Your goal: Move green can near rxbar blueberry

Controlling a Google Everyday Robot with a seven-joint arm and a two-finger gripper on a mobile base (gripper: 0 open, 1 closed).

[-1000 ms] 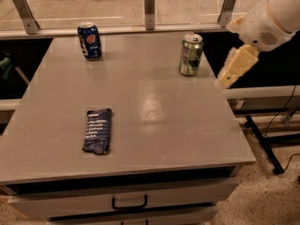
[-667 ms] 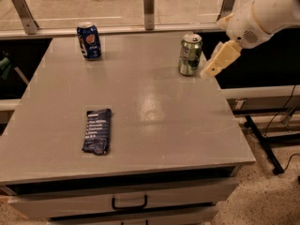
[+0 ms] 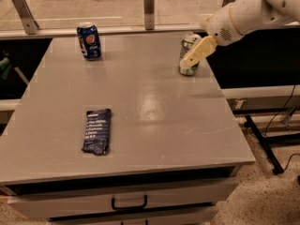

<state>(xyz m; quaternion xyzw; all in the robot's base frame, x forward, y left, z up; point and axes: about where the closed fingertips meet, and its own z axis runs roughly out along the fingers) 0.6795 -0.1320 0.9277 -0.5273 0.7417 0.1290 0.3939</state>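
obs: green can [image 3: 185, 47] stands upright at the far right of the counter [image 3: 154, 107], close to its right edge. the claw [image 3: 191, 60] comes in from the right on the white arm and lies slanted across the near face of the can, tip low by the can's base. it overlaps the can in this view. whether it is spread round the can, pinching it, or merely in front of it: cannot tell.

obs: rxbar blueberry [image 3: 97, 131] lies flat on the near left part of the counter, long axis running roughly near to far, well apart from the can. bare counter lies between the two.

obs: pepsi can [image 3: 89, 41] is upright at the far left, well apart from both the green can and the bar. it is not on the straight line between them.

key relation: from the claw, the can is right at hand, on its far/left side. the bar lies diagonally away, toward the left and toward the near edge. the carry would therefore run along the counter's diagonal.

judgement: step in hand is the reach and grasp, and the task is early, with the can not yet moved. next move likely needs the can seated firmly, then a lift. set-down should land beside the bar's long side, not on the wrapper.

risk: the can is near the right edge and a sideways nudge could tip it off.
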